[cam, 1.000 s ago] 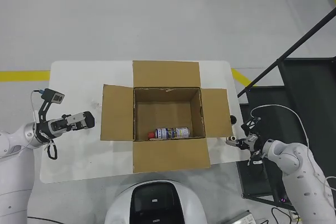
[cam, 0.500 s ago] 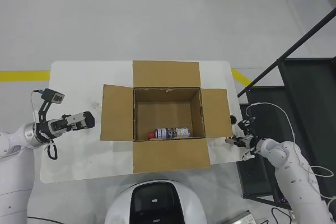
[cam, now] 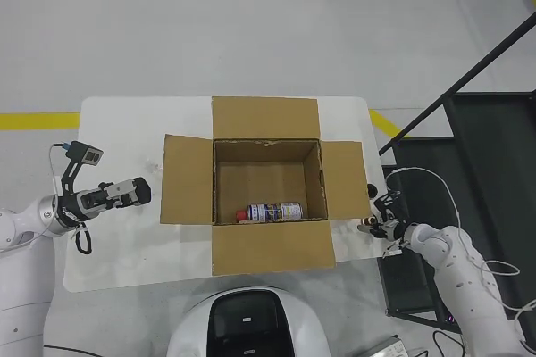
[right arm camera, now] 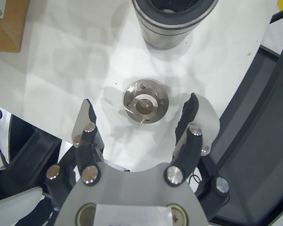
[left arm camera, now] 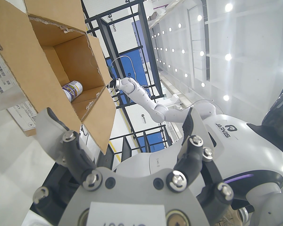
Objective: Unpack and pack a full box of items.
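A brown cardboard box (cam: 266, 118) sits in the middle of the white desk (cam: 125, 134). All four flaps of the box are folded out flat, so you can look right into it.

Inside the box lies one can (cam: 271, 212). It is on its side, against the box wall nearest the robot. Its red cap points to the box's left side.

The left pincer (cam: 143, 192) is to the left of the box, near the left flap, and it points at the box. Its two fingers are spread wide, with nothing between them.

The right pincer (right arm camera: 140, 101) is to the right of the box, past the right flap, at the edge of the desk. It is spread wide too and holds nothing. A small round metal ring (right arm camera: 145, 104) with little holes lies flat on the desk between its two fingers (right arm camera: 190, 109). The fingers do not touch the ring.

Near the ring stands a shiny metal tube (right arm camera: 173, 12). It is upright, with its dark open top facing up. It is also to the right of the box.
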